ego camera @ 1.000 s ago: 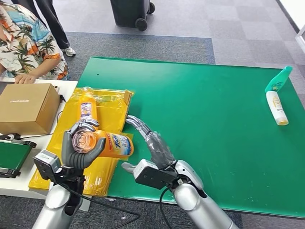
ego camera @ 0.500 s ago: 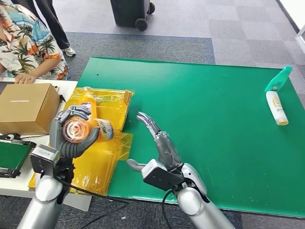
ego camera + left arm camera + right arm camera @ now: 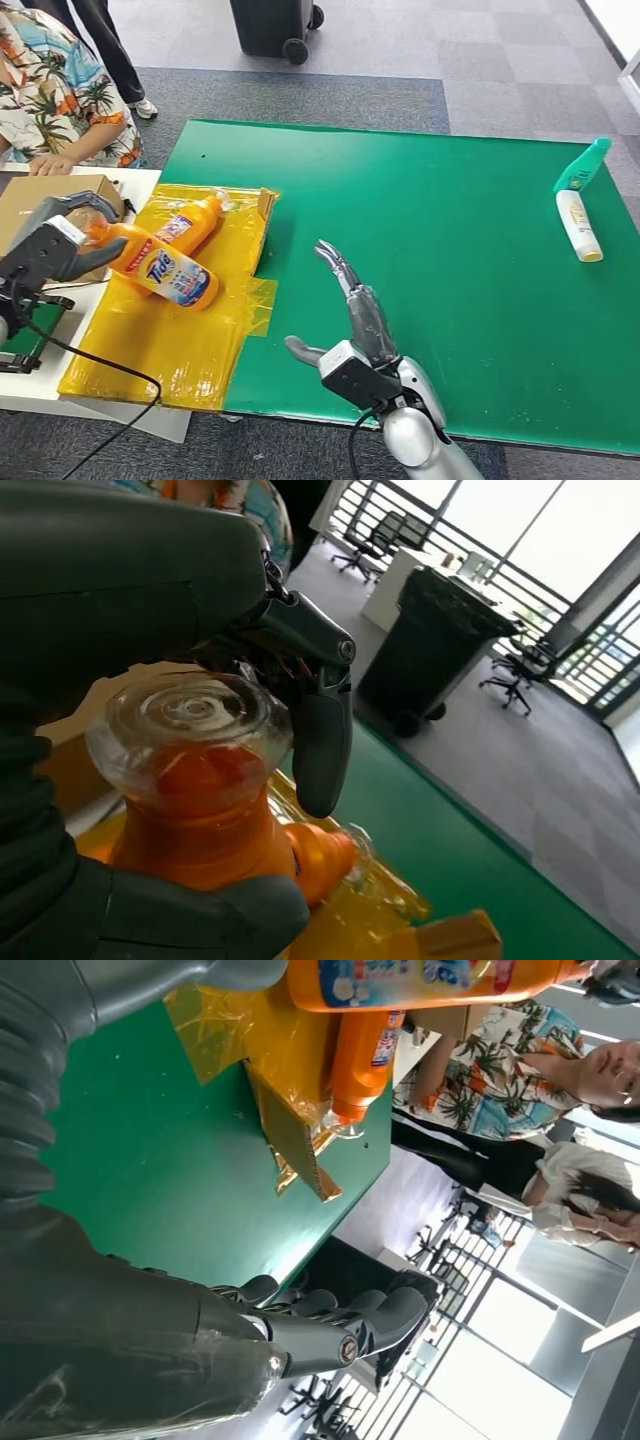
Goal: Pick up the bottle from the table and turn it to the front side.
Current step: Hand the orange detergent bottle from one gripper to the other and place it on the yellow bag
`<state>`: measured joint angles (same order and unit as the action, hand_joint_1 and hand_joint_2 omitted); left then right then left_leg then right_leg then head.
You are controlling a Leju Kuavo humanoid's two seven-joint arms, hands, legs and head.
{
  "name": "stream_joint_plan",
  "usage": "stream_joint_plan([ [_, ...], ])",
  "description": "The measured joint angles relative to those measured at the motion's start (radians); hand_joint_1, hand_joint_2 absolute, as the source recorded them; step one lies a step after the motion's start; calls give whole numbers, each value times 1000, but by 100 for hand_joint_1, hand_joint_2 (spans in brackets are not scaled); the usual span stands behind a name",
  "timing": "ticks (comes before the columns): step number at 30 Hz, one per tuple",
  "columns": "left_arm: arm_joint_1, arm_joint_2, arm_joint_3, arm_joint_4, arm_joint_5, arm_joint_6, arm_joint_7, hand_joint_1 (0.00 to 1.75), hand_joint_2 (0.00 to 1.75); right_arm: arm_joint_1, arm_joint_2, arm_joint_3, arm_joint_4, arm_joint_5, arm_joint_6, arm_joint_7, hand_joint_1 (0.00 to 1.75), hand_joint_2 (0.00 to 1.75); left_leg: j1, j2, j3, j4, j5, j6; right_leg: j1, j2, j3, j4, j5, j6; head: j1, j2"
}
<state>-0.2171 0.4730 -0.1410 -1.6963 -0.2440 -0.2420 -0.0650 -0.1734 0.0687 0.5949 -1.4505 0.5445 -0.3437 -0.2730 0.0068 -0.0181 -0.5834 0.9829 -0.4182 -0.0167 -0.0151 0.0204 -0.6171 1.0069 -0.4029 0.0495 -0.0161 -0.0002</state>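
Risk of drop or slip: orange Tide bottle (image 3: 162,272) held only at cap end by left robot hand (image 3: 47,246), body cantilevered over yellow tray (image 3: 189,350) above second orange bottle (image 3: 192,224); right robot hand (image 3: 355,310) splayed, holding nothing, well apart.

Bare green counter (image 3: 423,190) lay ahead and right of the right hand (image 3: 355,320); to its left, a cardboard flap (image 3: 264,215) and second bottle (image 3: 192,225) blocked passage.
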Motion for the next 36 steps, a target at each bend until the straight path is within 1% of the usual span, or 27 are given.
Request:
stream_joint_plan([
  [4,2,60,40,23,-10,-2,29,175,175,1,0,-2,0,0,0,-2,0,175,0,0,0,0,0,0,0,0,0,0,0,0,0,0],
  [9,8,125,61,47,-17,-16,59,175,175,1,0,-2,0,0,1,-7,0,175,0,0,0,0,0,0,1,0,0,0,0,-1,0,0],
  [11,10,137,68,55,-21,-16,66,175,175,-1,0,-2,0,1,2,-9,0,175,0,0,0,0,0,0,1,0,0,0,0,-1,0,0],
  [14,18,140,72,69,-50,-6,76,175,175,-2,0,-2,0,2,4,-14,0,175,0,0,0,0,0,0,1,0,1,0,0,-1,0,0],
  [16,29,139,71,81,-91,17,78,175,175,-3,0,-2,0,2,7,-16,0,175,0,0,0,0,0,-1,1,0,0,0,0,-1,0,0],
  [17,35,137,70,87,-115,33,79,171,175,-3,1,-2,0,2,8,-16,0,175,0,0,0,0,0,-1,1,0,0,0,0,-1,0,0],
  [20,58,120,68,105,-194,96,75,40,175,-4,1,-1,0,6,15,-16,0,175,0,0,0,0,0,-1,1,0,0,0,0,-1,0,0],
  [21,66,109,68,110,-218,122,71,0,175,-4,1,0,0,8,17,-15,0,175,0,0,0,0,0,-1,1,0,0,0,0,-1,0,0],
  [25,98,30,79,118,-289,256,27,0,175,-5,1,1,0,18,21,-9,0,175,0,0,0,0,0,-1,1,0,1,-1,0,-1,0,0],
  [29,118,-76,98,88,-299,429,-79,0,175,-6,1,2,0,27,19,-2,0,175,0,0,-1,0,0,-1,0,0,1,-1,0,-1,0,0],
  [30,120,-94,101,79,-297,456,-99,0,175,-7,1,2,0,27,19,-1,0,175,0,0,-1,0,-1,-1,0,0,1,-1,0,-1,0,0],
  [32,121,-102,102,74,-295,471,-112,0,175,-7,1,2,0,28,19,0,0,175,0,0,-1,0,-1,-1,0,0,1,-1,0,-1,0,0],
  [33,133,-151,96,28,-246,539,-193,0,175,-8,3,5,0,28,11,0,0,175,0,0,-1,0,-1,0,0,0,1,-1,0,-1,0,0],
  [34,150,-208,87,-28,-180,615,-291,0,175,-10,5,9,1,27,1,-1,0,175,0,0,-1,0,-1,0,0,0,1,-2,0,-1,0,0],
  [36,199,-345,56,-170,5,787,-527,0,175,-15,9,19,2,25,-26,-6,0,175,0,0,-1,0,-2,0,0,0,1,-2,0,-1,0,0],
])
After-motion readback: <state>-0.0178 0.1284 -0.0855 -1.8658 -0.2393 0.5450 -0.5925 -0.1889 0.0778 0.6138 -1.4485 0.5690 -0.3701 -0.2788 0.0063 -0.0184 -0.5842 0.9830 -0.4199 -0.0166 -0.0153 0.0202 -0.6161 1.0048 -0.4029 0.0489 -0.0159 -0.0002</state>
